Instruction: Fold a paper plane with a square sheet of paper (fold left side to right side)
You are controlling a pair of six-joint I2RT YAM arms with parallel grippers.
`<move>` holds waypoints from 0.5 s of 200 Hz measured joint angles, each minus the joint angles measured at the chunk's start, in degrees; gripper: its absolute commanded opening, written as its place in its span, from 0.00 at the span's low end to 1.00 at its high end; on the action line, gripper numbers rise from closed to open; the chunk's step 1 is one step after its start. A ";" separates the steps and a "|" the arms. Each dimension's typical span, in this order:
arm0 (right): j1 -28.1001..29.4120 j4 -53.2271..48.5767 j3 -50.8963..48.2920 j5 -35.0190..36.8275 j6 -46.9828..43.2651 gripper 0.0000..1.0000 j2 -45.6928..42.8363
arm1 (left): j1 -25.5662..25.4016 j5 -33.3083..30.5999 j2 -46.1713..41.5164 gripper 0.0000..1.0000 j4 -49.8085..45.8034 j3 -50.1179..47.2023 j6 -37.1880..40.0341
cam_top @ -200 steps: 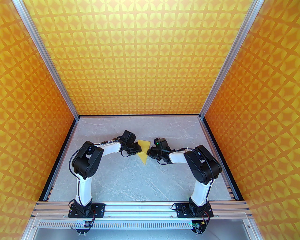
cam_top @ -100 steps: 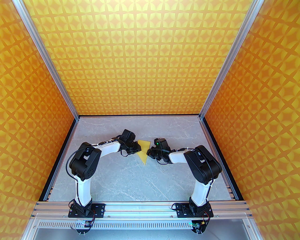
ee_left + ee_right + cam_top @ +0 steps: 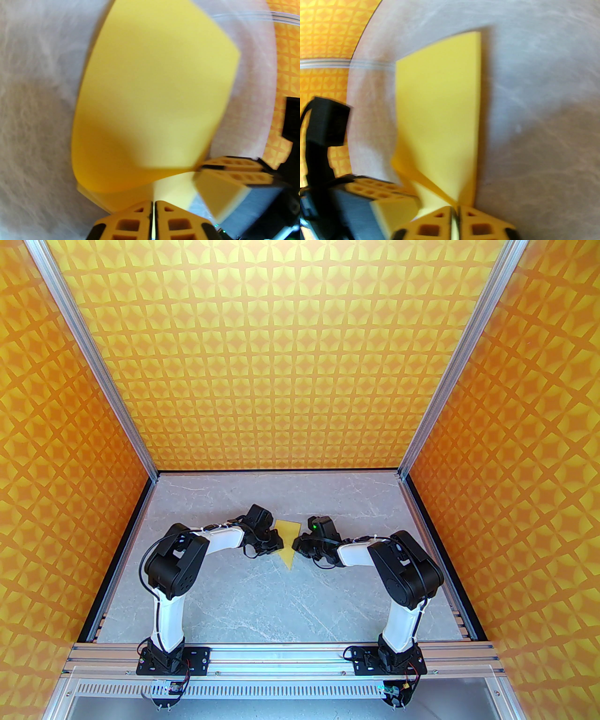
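Yellow paper (image 3: 288, 544): light, limp; grip edges | left gripper (image 3: 153, 204) pinching 9 o'clock edge | right gripper (image 3: 454, 209) seemingly pinching 3 o'clock corner

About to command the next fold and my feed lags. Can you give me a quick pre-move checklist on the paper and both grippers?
1. Left gripper shut on the paper: ok.
2. Right gripper clamping the paper: ok; jaws nearly together, paper between them.
3. Grippers on opposite sides of the paper, not touching each other: ok.
4. Flap pressed flat on the table: not ok; it stands raised.
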 measured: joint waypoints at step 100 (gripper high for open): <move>6.14 -6.78 -1.09 1.60 -0.74 0.00 -8.48 | 0.00 0.02 0.00 0.12 0.11 0.00 -0.26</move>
